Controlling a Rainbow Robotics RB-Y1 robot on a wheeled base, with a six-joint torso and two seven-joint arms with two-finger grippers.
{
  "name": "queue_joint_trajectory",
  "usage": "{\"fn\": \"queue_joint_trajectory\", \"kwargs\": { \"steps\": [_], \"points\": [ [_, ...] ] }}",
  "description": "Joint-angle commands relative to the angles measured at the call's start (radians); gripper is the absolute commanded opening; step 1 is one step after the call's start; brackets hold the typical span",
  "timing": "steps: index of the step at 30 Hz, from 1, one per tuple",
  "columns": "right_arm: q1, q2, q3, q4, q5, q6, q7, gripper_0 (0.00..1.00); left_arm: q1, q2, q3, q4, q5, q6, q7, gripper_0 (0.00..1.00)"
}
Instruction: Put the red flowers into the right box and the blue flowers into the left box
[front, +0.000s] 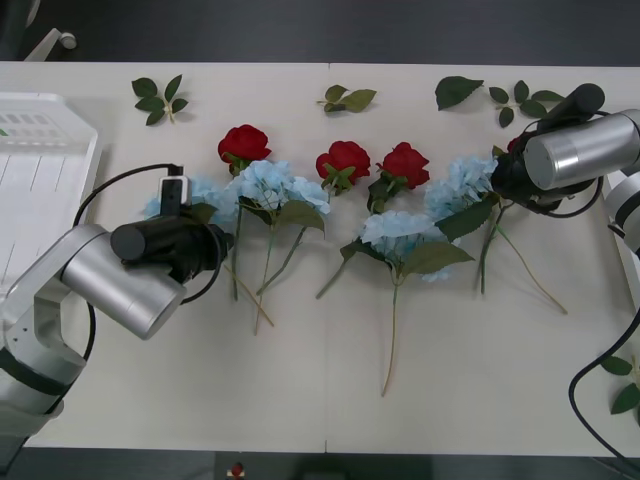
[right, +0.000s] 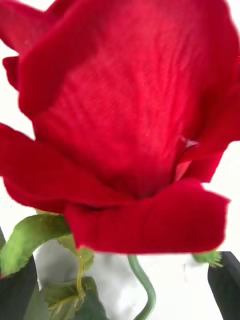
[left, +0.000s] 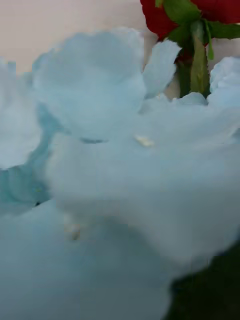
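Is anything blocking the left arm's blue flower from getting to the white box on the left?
Nothing visible blocks it. The left gripper is down at the leftmost blue flower, and only bare table lies between that flower and the left box.

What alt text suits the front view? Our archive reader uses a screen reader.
Red flowers and blue flowers lie in a row on a white table. The left arm's pincer is at the leftmost blue flower, the right arm's at the rightmost flowers.

My silver-sleeved left arm (front: 100, 275) reaches inward, its black wrist angled down. My silver right arm (front: 580, 148) stretches inward too, dark fingers (right: 225, 282) spread apart.
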Motion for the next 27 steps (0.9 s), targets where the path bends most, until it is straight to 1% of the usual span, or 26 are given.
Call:
{"fn": "queue_joint_trajectory", "kwargs": {
  "steps": [1,7,8,10,11,12,13,14,15,21,24,27],
  "points": [
    [-0.036,-0.002,-0.016,0.017,0.025,-0.004,0.038,1.0,-0.069,-0.035,-0.015,0.046,-0.027,-0.013,-0.016,1.0],
    [-0.036,0.016,-0.016,0.057,0.064,-0.027,0.041,1.0,-0.109,-0.054,-0.041,0.123,-0.042,-0.051,-0.016,1.0],
    [-0.036,0.016,-0.017,0.06,0.064,-0.03,0.041,0.99,-0.113,-0.054,-0.05,0.138,-0.047,-0.068,-0.016,1.0],
    [-0.036,0.018,-0.016,0.061,0.064,-0.03,0.043,0.75,-0.116,-0.054,-0.056,0.163,-0.053,-0.094,-0.016,0.98],
    [-0.038,0.018,-0.017,0.061,0.065,-0.03,0.043,0.43,-0.116,-0.052,-0.061,0.175,-0.056,-0.11,-0.019,0.79],
    [-0.036,0.019,-0.017,0.061,0.064,-0.03,0.043,0.27,-0.116,-0.052,-0.062,0.183,-0.059,-0.116,-0.019,0.68],
    [-0.036,0.019,-0.016,0.061,0.062,-0.03,0.043,0.01,-0.116,-0.048,-0.068,0.19,-0.06,-0.128,-0.021,0.36],
    [-0.036,0.019,-0.016,0.061,0.062,-0.03,0.043,0.0,-0.115,-0.045,-0.073,0.193,-0.06,-0.134,-0.021,0.12],
    [-0.036,0.019,-0.016,0.061,0.061,-0.03,0.043,0.0,-0.115,-0.042,-0.076,0.193,-0.06,-0.134,-0.021,0.0],
    [-0.036,0.021,-0.016,0.061,0.061,-0.03,0.043,0.0,-0.115,-0.028,-0.084,0.163,-0.028,-0.136,-0.019,0.0],
    [-0.036,0.022,-0.016,0.061,0.061,-0.032,0.043,0.0,-0.107,0.001,-0.084,0.114,0.041,-0.134,-0.023,0.0],
    [-0.038,0.022,-0.017,0.061,0.062,-0.041,0.043,0.0,-0.093,0.058,-0.084,0.018,0.118,-0.094,-0.026,0.0]
  ]
}}
